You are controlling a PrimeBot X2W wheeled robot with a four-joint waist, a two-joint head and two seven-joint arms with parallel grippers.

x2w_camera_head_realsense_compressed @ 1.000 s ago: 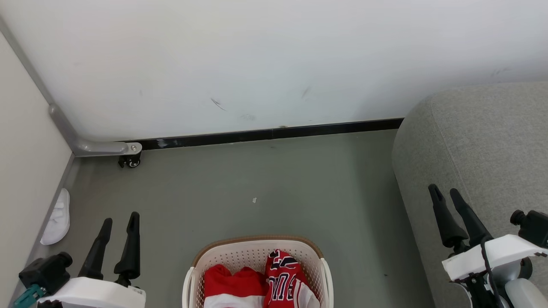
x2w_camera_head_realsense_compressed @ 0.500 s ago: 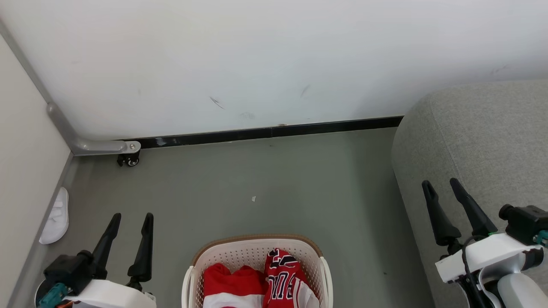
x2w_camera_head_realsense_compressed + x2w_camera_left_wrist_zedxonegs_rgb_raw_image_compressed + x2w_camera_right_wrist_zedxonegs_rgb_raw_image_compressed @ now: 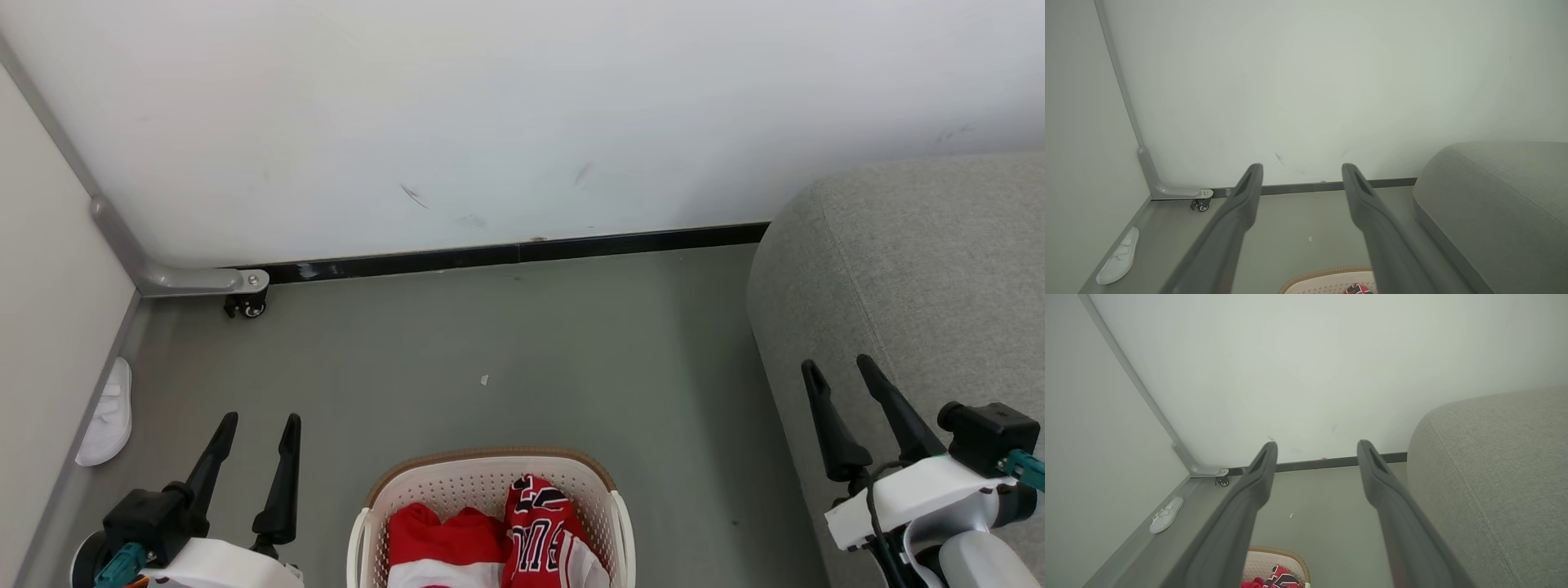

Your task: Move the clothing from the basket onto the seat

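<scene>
The cream basket (image 3: 490, 478) with its brown rim stands on the floor at the bottom centre of the head view, cut off by the frame edge. Inside lie the red shorts with a white stripe (image 3: 445, 543) on the left and the red jersey with black-and-white letters (image 3: 545, 527) on the right. My left gripper (image 3: 259, 423) is open, left of the basket and apart from it. My right gripper (image 3: 839, 367) is open, in front of the grey seat (image 3: 922, 269) at the right. The basket's rim (image 3: 1282, 555) and jersey (image 3: 1276, 575) also peek between the right fingers.
A white wall with a black baseboard (image 3: 522, 251) closes the far side. A grey metal frame leg on a caster (image 3: 245, 306) sits at the left corner. A white slipper (image 3: 108, 415) lies along the left wall. A small white scrap (image 3: 484, 380) lies on the grey floor.
My left gripper has shifted right, toward the basket, and it has turned a little. My right gripper has turned slightly in place. The basket and clothing are unmoved.
</scene>
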